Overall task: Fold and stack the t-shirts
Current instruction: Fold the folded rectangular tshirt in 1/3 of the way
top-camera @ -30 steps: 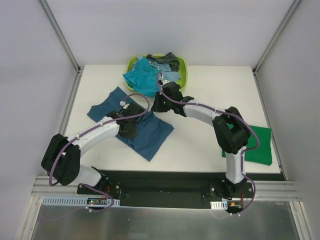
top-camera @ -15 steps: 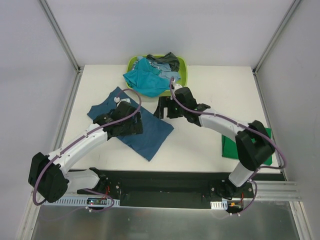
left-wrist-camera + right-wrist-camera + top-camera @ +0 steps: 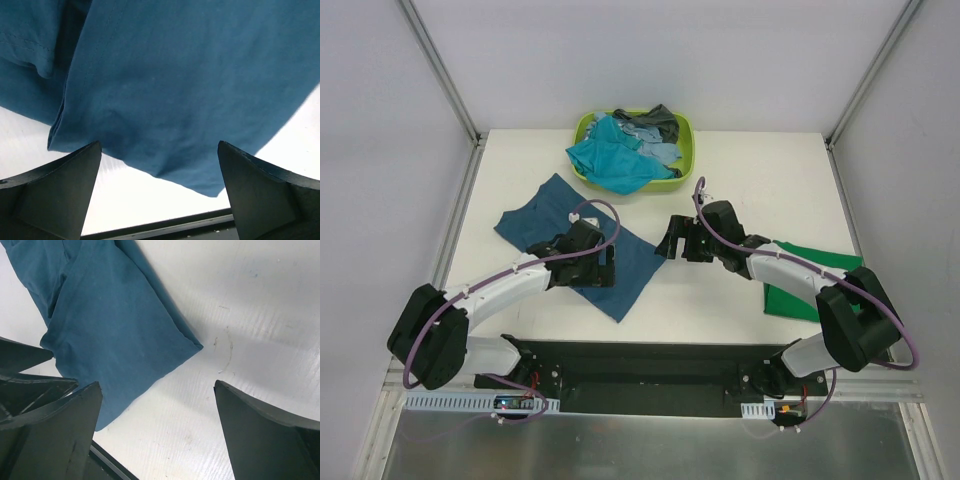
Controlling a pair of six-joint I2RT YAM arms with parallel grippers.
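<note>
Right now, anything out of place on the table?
The teal t-shirt hangs out over the near rim of the lime-green basket. The dark blue t-shirt lies askew, diagonal to the edges of the table. Nothing looks damaged.

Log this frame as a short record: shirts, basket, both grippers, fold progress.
Dark blue cloth t-shirt: lying on the white table, left of centre
Bright green t-shirt: folded, right edge, partly under the right arm
Lime-green plastic basket: far edge; holds teal shirt, light blue shirt, dark grey shirt
Left gripper: open, over the dark blue shirt
Right gripper: open, over bare table by that shirt's corner
Stack: not yet started
</note>
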